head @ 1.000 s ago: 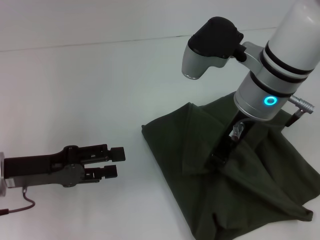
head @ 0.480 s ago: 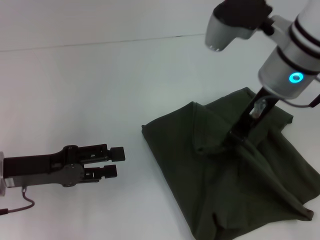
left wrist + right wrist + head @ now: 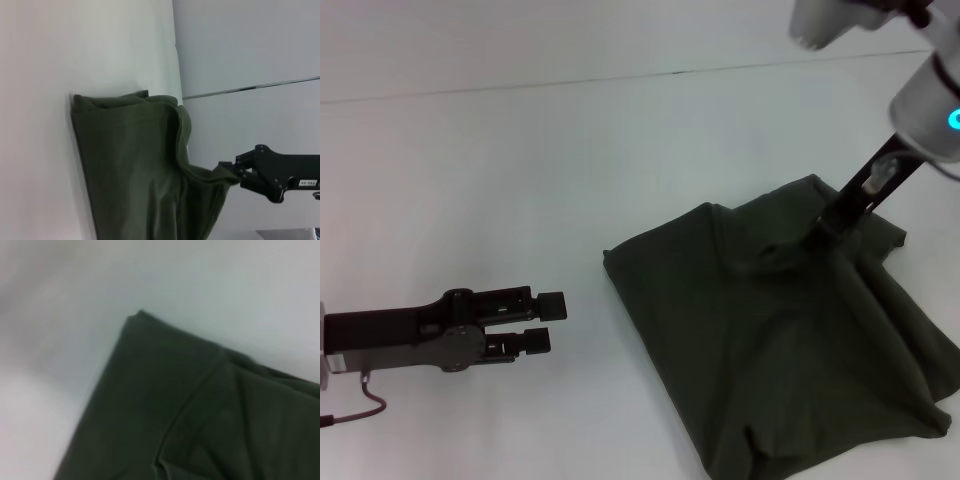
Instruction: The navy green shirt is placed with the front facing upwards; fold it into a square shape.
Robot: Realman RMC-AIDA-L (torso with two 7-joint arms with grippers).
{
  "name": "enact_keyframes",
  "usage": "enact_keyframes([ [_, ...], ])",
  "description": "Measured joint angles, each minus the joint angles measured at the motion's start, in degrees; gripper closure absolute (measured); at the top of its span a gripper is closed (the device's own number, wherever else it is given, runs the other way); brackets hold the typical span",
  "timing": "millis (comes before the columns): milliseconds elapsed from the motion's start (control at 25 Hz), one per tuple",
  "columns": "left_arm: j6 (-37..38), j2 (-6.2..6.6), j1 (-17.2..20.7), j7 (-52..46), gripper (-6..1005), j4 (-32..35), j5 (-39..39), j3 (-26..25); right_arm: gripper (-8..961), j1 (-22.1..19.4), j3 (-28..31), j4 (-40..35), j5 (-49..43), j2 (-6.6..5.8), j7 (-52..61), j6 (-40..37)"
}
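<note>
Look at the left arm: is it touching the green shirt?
No, the left gripper hangs above the white table, apart from the navy green shirt.

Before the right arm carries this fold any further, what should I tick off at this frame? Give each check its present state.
1. Right gripper shut on a fold of the shirt: ok; the left wrist view shows cloth pinched in the jaws.
2. Pinched cloth lifted off the table: ok, it peaks at the jaws.
3. Left gripper away from the shirt: ok, low over the table beside it, jaws open.
4. Shirt lying flat: not ok, rumpled, with wrinkles on the robot's right.
5. Square shape reached: not ok.
</note>
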Motion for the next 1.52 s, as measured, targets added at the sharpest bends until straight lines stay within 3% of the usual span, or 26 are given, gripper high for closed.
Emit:
enact_keyframes([
  [640,-0.16,0.07,-0.12,-0.1,205,-0.3,0.0,0.0,931,-1.23,5.03,-0.71,-7.82,0.05,1.85,5.59],
  [1520,-0.17,-0.07,-0.09,-0.21,205,-0.3,-0.18,-0.09,931,-3.56,4.64,0.42,-9.76,-0.05,6.13,10.98],
])
